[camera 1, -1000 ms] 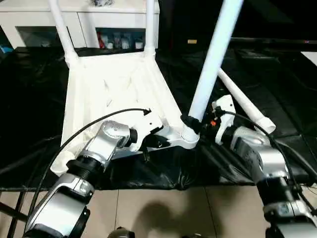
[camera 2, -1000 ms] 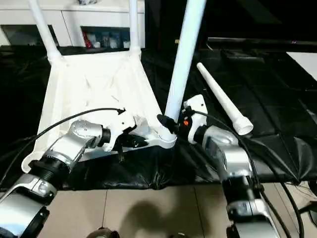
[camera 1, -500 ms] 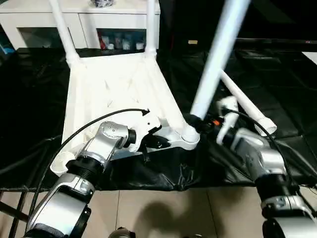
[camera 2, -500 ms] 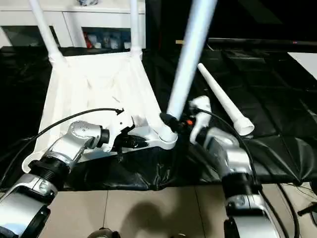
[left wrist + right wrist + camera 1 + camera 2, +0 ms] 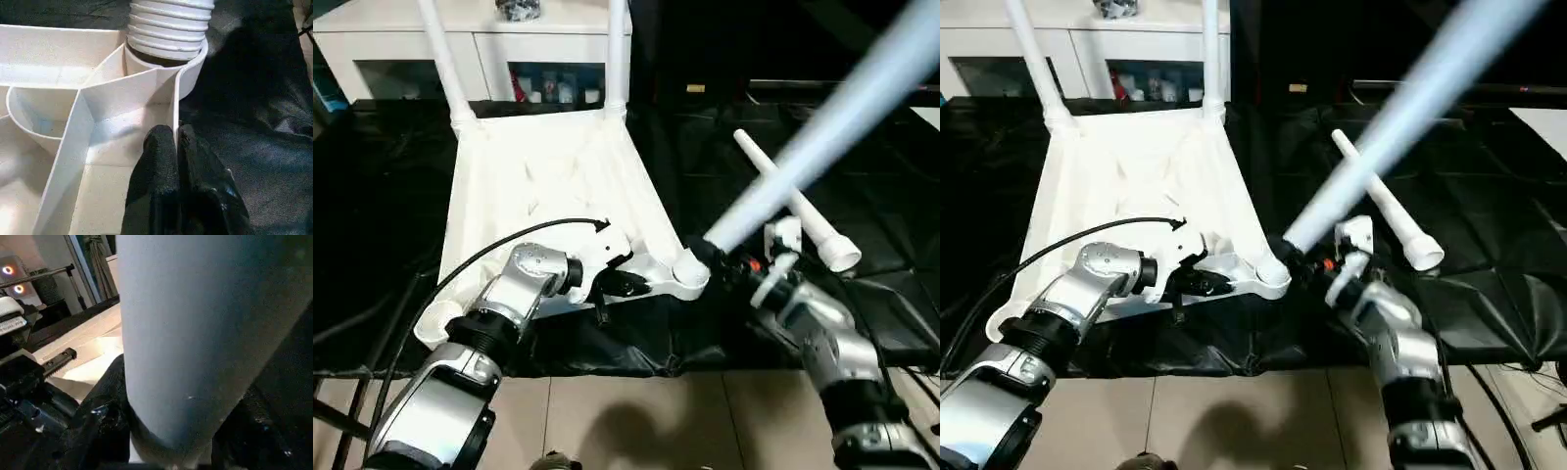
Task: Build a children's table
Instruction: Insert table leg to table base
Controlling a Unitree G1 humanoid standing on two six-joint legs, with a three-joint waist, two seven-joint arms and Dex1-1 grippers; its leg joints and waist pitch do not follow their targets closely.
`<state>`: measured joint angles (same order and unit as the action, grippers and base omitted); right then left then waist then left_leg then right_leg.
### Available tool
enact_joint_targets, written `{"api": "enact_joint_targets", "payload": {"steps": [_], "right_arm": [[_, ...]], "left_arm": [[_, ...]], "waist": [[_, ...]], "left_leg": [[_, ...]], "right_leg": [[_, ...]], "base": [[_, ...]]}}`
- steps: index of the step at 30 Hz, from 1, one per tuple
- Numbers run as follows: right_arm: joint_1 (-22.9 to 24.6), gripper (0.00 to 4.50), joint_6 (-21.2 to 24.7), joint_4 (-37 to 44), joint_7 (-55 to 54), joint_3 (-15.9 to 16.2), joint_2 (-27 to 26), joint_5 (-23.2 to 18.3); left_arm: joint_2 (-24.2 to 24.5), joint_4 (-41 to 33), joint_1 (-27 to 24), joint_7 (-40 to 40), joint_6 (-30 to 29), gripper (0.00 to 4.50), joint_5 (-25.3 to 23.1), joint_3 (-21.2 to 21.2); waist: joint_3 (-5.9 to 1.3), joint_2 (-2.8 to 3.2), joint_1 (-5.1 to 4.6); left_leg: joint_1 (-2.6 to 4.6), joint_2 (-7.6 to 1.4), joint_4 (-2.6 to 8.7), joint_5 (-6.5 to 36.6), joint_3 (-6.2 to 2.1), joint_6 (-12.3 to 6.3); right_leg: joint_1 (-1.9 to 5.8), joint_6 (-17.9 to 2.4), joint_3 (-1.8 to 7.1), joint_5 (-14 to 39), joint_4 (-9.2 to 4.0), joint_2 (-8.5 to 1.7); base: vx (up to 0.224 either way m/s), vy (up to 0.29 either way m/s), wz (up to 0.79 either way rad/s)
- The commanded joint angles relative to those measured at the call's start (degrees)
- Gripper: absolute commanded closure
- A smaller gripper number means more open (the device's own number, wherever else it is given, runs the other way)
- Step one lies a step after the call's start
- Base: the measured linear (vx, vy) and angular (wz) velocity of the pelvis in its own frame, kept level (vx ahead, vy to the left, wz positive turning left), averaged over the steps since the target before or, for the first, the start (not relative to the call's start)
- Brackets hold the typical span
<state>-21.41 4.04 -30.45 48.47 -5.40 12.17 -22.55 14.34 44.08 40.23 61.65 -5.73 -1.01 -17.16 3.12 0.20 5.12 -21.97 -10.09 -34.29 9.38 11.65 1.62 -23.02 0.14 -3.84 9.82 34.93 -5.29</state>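
Observation:
The children's table top (image 5: 548, 186) lies upside down on the black cloth, ribs up. Two white legs (image 5: 440, 59) (image 5: 617, 49) stand in its far corners. My left gripper (image 5: 175, 139) is shut on the thin rim wall beside the near right corner socket (image 5: 690, 274). My right gripper (image 5: 720, 257) is shut on a third leg (image 5: 822, 137) just above that socket. This leg leans steeply to the right, and its ribbed end (image 5: 168, 24) sits in the socket. A fourth leg (image 5: 793, 201) lies loose on the cloth to the right.
A white cabinet (image 5: 548, 49) with glass doors stands behind the table top. The black cloth (image 5: 372, 196) covers the work table under it, and bare tiles (image 5: 636, 421) show near my feet. The near left socket (image 5: 433, 328) holds nothing.
The leg in my right gripper has swung from nearly upright to a steep lean to the right, and my right arm has dropped lower. The left gripper has kept its hold.

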Motion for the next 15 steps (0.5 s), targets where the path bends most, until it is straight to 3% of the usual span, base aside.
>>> {"api": "enact_joint_targets", "payload": {"steps": [1, 6, 9, 15], "right_arm": [[3.22, 2.63, 1.05, -1.42, -1.90, 2.33, 1.58, 5.30], [0.52, 2.63, 2.82, 0.26, -1.07, 8.23, 4.01, 10.37], [-0.98, 2.63, 5.03, 0.76, 0.48, 10.40, 4.73, 11.42], [-2.79, 2.63, 8.25, 1.81, 5.27, 15.10, 6.66, 12.86]], "left_arm": [[0.58, 0.40, 0.88, 0.29, 1.74, 4.50, 0.92, 1.92], [1.22, 1.02, 1.33, 1.28, 2.87, 4.50, -0.01, 0.86], [1.46, 1.20, 1.46, 1.73, 3.08, 4.50, -0.44, 0.38], [1.91, 2.36, 2.13, 2.41, 3.71, 4.50, -1.18, -0.12]], "waist": [[-3.50, -0.25, 0.08], [-3.41, -0.31, -0.25], [-3.29, -0.33, -0.32], [-3.40, -0.57, -0.33]], "left_leg": [[1.50, -3.33, 4.90, 21.10, -2.15, 0.33], [1.25, -3.15, 4.99, 21.06, -2.17, 0.52], [1.57, -3.20, 4.92, 22.88, -2.29, 0.82], [1.53, -3.34, 5.03, 22.38, -2.27, 0.68]], "right_leg": [[1.73, -10.67, 2.56, 23.75, -5.64, -4.17], [1.89, -10.45, 2.49, 24.10, -5.60, -4.06], [1.61, -9.69, 2.52, 27.42, -5.98, -4.19], [1.51, -9.91, 2.61, 25.41, -5.78, -4.08]], "base": [[0.000, 0.000, 0.00], [0.000, 0.000, 0.00], [0.000, 0.000, 0.00], [0.000, 0.000, 0.00]]}}
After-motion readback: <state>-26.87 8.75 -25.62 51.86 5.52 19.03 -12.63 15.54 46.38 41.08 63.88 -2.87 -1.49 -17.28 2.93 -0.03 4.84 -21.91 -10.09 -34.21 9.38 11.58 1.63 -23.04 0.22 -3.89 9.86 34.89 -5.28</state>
